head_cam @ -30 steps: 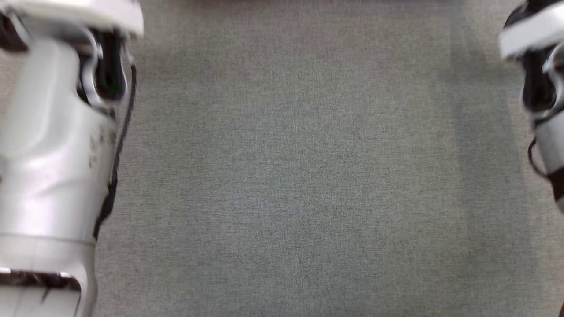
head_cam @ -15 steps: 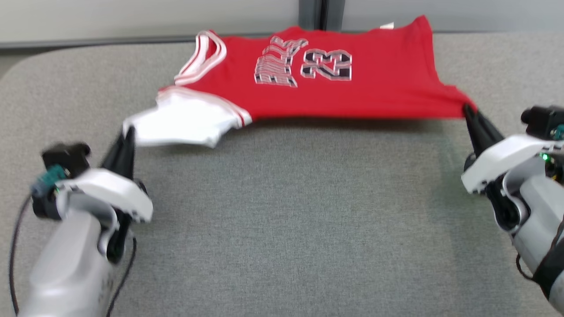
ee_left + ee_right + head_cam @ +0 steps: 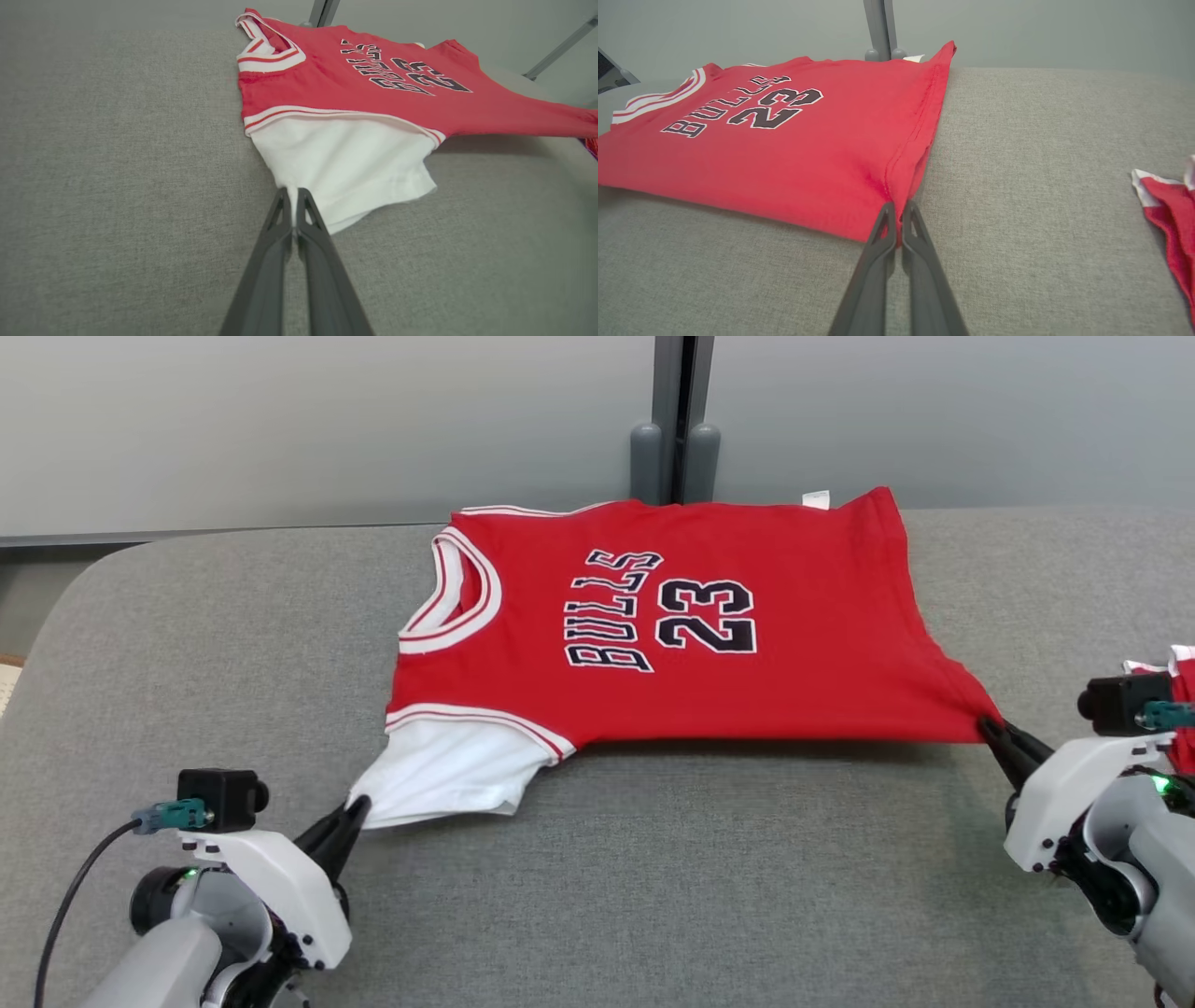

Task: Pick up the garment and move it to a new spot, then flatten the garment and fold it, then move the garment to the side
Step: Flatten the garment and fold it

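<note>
Hidden: You are not seeing the underside of the jersey (image 3: 672, 635). Its far edge is sitting right at the back rim of the table (image 3: 653, 896), so you cannot tell whether any cloth is hanging over it.
Cut off: At 3 o'clock a second red-and-white cloth (image 3: 1181, 681) is running out of the head view behind the right wrist camera. What it is you cannot tell.
Hard to make out: The dark fingers are covering the pinched cloth, so how much each is taking is unclear.
Left gripper (image 3: 355, 812): It is pinching the corner of the white sleeve (image 3: 448, 775) with its fingers pressed together, at the jersey's 7 o'clock corner.
Right gripper (image 3: 988, 726): It is clamping the red hem corner with its fingers closed tight, at the jersey's 4 o'clock corner.
Place: The jersey is lying on the far half of the table, centred in front of the grey post (image 3: 674, 429). Its near edge is being stretched between the two grippers and is casting a thin shadow on the table.
Long axis: It is running from 9 to 3 o'clock across your head view.
Pointing: The collar is facing 9 o'clock and the hem 3 o'clock.
Face: The print is facing up, with the letter tops turning toward 9 o'clock.
Tag (image 3: 815, 498): A small white one is poking out at the far hem corner, near 1 o'clock.
</note>
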